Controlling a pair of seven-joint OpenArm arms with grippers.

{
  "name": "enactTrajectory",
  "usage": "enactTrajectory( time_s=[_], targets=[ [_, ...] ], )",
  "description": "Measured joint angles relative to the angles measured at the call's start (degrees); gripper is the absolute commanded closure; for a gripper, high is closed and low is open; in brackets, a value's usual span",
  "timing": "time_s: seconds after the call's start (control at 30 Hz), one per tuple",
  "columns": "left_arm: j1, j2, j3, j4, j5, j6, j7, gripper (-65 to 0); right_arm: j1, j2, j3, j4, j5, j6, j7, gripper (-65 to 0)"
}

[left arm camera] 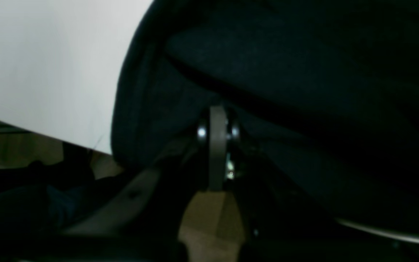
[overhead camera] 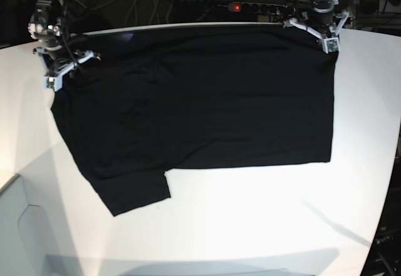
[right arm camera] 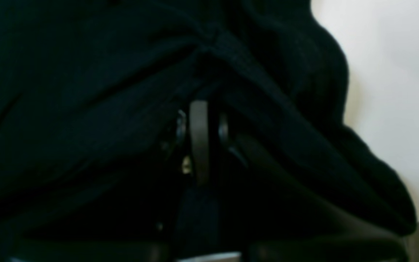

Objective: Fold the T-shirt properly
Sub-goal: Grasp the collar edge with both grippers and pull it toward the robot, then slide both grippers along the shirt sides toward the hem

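bare white table (overhead camera: pixel 250 226) fills the near side, beyond it the black t-shirt (overhead camera: pixel 207 107) lies flat with one sleeve jutting near-left, its far corners pinched by the closed left gripper (overhead camera: pixel 326 35) and right gripper (overhead camera: pixel 59 69).

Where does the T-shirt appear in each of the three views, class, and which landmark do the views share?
Left wrist: T-shirt fills the right and centre, bunched above the left pincer.
Right wrist: T-shirt fills the left and centre, above the right pincer.
Base: T-shirt lies spread across the middle, one sleeve at lower left.
Shared landmark: the white table, beside the cloth in every view.
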Motion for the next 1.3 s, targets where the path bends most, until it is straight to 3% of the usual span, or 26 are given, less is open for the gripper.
enactTrajectory(
  time_s=[0.17,0.5,0.7,0.9,0.97,1.07,1.17,1.3],
  targets=[
    [-1.70,0.13,0.22,2.49,-0.20,-0.85,2.60,0.0,0.17,-1.20,1.73,3.34,-0.85,0.17,-5.38,-2.5],
    [-3.10,0.48,0.20,10.56,-0.52,-0.83,2.34,0.0,4.11,-1.40,1.81,10.29,-1.05,0.17,-8.92,-2.6],
    [-3.19,-0.26,-5.22,10.88,-12.59,-0.85,3.02,-0.5,9.75,-2.73,3.08,12.50,-0.22,0.20,-9.29,-3.5],
    [-4.50,-6.25,-6.86,10.91,-22.51,-0.81,3.02,-0.7,17.90,-1.29,6.34,12.02,-0.81,0.28,-9.77,-16.4],
    [-5.25,-6.86,-6.91,10.95,-24.63,-0.61,3.43,-4.4,20.74,0.59,6.32,11.32,-0.42,0.31,-9.55,-18.8],
    [-6.38,-6.51,-9.88,10.93,-26.97,-0.66,3.13,-17.2,26.14,2.27,6.12,5.81,-0.59,1.62,-8.81,-21.0],
    [-7.89,-3.91,-11.91,10.78,-26.84,0.24,4.85,-28.5,32.00,3.45,4.07,-3.50,-0.55,8.96,-9.84,-22.3],
    [-10.91,-0.13,-14.93,10.75,-27.43,-0.76,11.50,-30.1,38.29,6.23,2.27,-15.32,-1.11,13.25,-8.81,-22.7]
  ],
)
